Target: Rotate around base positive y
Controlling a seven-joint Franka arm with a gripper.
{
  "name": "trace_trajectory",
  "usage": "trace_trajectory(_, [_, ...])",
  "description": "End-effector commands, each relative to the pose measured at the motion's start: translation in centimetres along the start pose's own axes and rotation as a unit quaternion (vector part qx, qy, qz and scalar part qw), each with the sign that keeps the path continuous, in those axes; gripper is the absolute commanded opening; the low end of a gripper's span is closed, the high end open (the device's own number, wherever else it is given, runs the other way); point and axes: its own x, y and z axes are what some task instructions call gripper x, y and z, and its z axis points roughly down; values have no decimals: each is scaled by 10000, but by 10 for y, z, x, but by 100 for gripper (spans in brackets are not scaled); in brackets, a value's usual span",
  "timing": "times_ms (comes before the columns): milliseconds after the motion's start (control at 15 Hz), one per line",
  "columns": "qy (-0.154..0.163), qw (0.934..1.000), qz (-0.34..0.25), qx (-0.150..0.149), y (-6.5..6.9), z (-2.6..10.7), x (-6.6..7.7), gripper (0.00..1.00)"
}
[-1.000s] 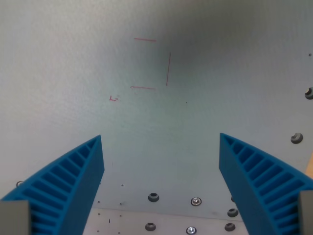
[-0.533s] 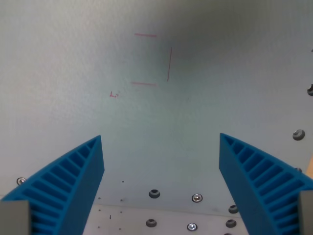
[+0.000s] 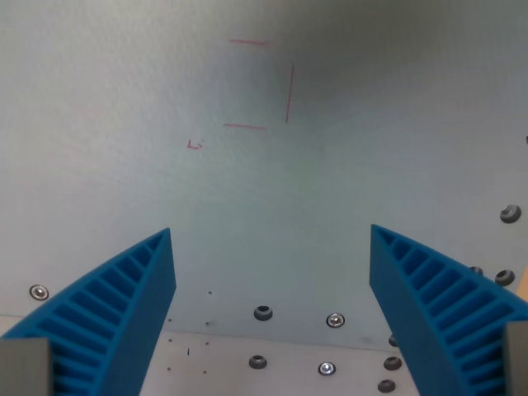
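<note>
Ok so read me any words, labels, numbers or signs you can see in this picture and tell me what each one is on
No readable words, numbers or brand names anywhere.
Small red mark on the pale table: looks like a tiny corner or "L" shape, too small and blurred to read as text.
Three thin red lines on the table: an outline marking, not writing.
Blue claw fingers: ribbed, no label visible.

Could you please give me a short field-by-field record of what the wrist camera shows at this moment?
gripper: open, holding nothing, blue ribbed fingers wide apart
surface: pale grey flat tabletop
markings: thin red line marks forming a partial square, upper centre
small mark: tiny red mark to their lower left
hardware: round metal screws along the bottom and right edge
</note>
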Motion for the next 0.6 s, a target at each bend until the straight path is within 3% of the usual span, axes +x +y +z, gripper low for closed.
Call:
trace_trajectory(67, [-858,9963,-2,110,2,-7,8,100])
trace_trajectory(600, [-1316,9911,0,179,2,-7,8,100])
